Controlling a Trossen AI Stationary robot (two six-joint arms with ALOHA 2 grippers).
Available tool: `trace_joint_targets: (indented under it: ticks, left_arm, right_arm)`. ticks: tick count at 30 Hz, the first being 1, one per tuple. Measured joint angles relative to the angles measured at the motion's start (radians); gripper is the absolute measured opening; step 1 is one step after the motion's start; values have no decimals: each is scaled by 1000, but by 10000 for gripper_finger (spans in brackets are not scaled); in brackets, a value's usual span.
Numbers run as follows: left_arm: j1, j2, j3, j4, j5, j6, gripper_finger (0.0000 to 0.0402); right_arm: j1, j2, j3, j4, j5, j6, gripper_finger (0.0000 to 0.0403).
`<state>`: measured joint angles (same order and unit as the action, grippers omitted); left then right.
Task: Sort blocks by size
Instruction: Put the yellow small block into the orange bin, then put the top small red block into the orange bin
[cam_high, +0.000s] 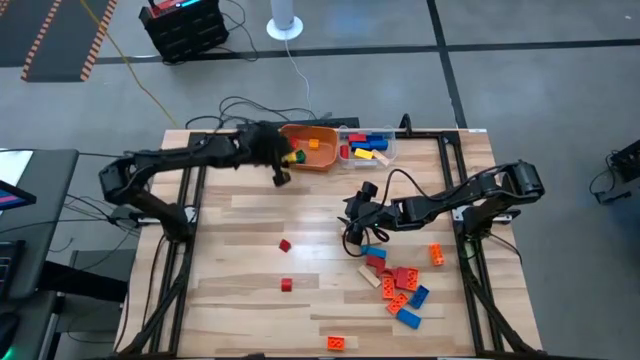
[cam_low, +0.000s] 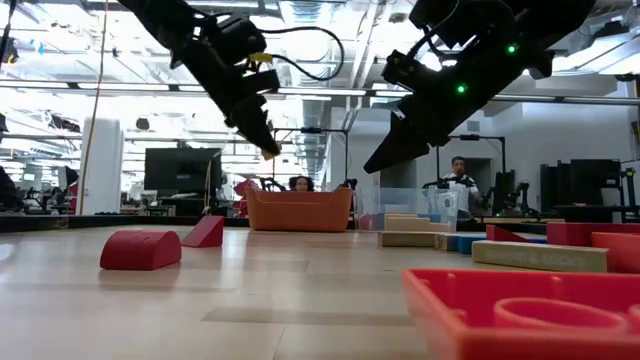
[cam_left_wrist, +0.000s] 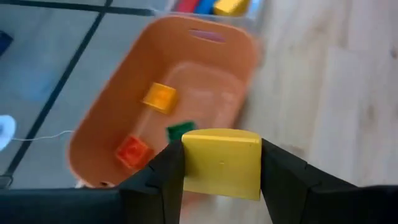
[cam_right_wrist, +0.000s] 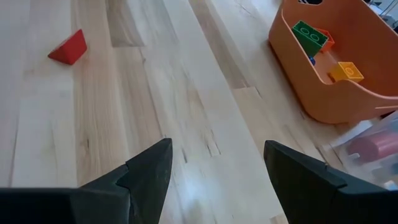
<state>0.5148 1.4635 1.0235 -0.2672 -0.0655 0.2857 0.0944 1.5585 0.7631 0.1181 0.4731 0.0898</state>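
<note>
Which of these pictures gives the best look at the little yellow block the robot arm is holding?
The left wrist view: the yellow block is at the lower centre of the frame, pinched in the left end effector near the orange bowl. The high view shows it as a small yellow spot by the bowl. In the low view I can't make it out; the right wrist view misses it.

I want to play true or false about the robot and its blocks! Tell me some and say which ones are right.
1. The left end effector holds a yellow block. True.
2. The right end effector holds a red block. False: it is open and empty.
3. The orange bowl has blocks inside. True.
4. The left end effector is down by the pile of blocks. False: it is beside the orange bowl; the pile lies near the right arm.
</note>
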Motion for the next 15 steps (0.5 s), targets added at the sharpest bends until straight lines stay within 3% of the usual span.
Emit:
trace_joint_targets:
  ticks: [7, 15]
  left_arm:
    - [102, 97, 31, 55, 64, -26, 168]
    - [108, 137, 31, 101, 31, -17, 238]
  right_arm:
    - [0, 0, 0, -2, 0, -9, 286]
    - [4, 0, 0, -10, 0, -9, 286]
